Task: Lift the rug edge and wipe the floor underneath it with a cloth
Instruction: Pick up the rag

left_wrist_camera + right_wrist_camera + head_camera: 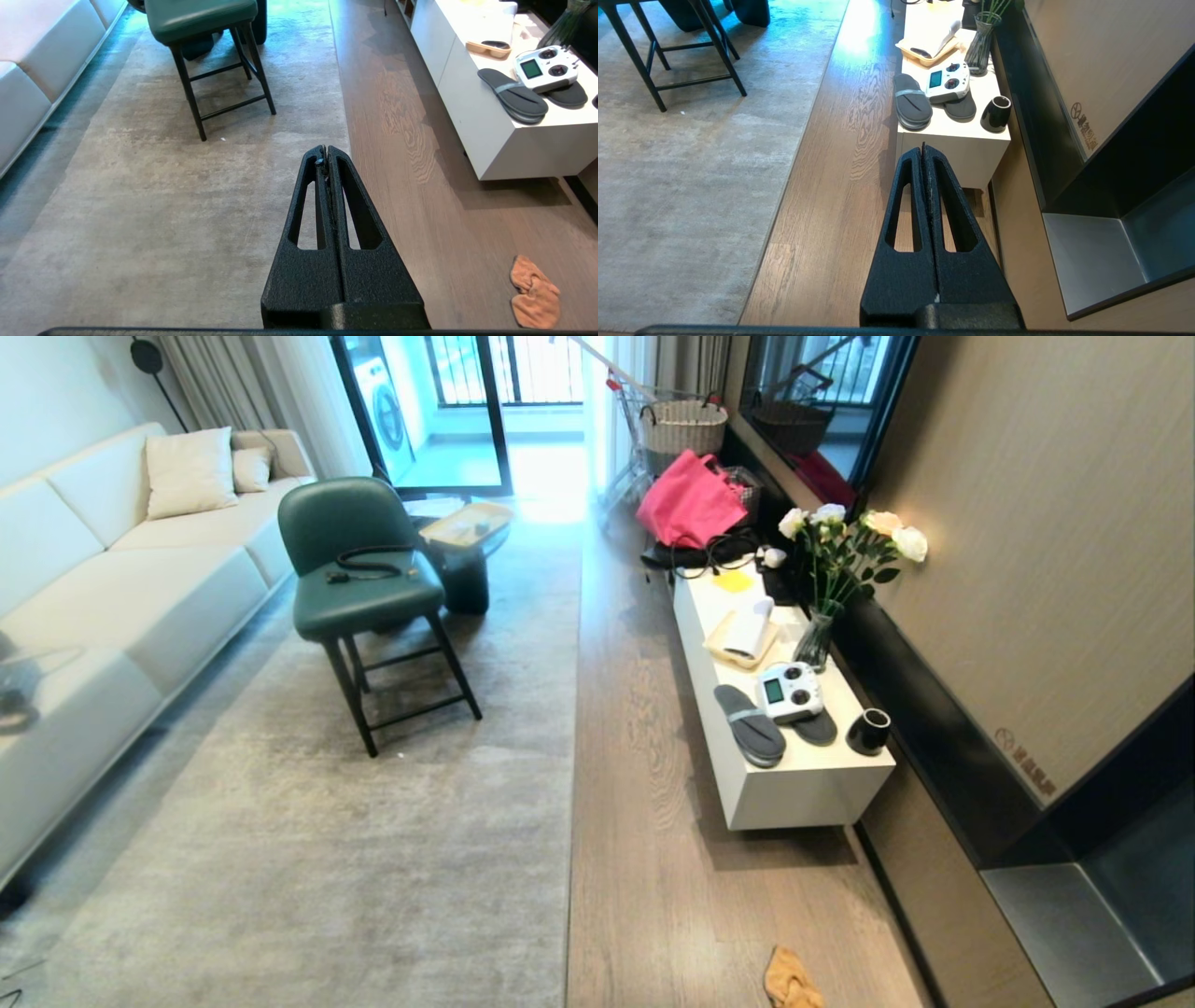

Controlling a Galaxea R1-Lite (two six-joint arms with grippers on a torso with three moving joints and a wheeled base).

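A large pale grey rug (373,821) lies flat on the brown wood-plank floor (653,821), and its straight rug edge (571,784) runs away from me down the room. The orange cloth (792,980) lies crumpled on the bare floor near me, right of that edge; the left wrist view also shows the cloth (534,291). My left gripper (326,150) hangs shut and empty high over the rug beside its edge (348,135). My right gripper (923,150) is shut and empty above the floor (822,210). Neither arm shows in the head view.
A low white cabinet (803,784) on the right carries dark slippers (749,724), a white controller (790,691), a black cup (868,731) and a flower vase (817,639). A green chair (359,579) stands on the rug; a pale sofa (103,607) lines the left.
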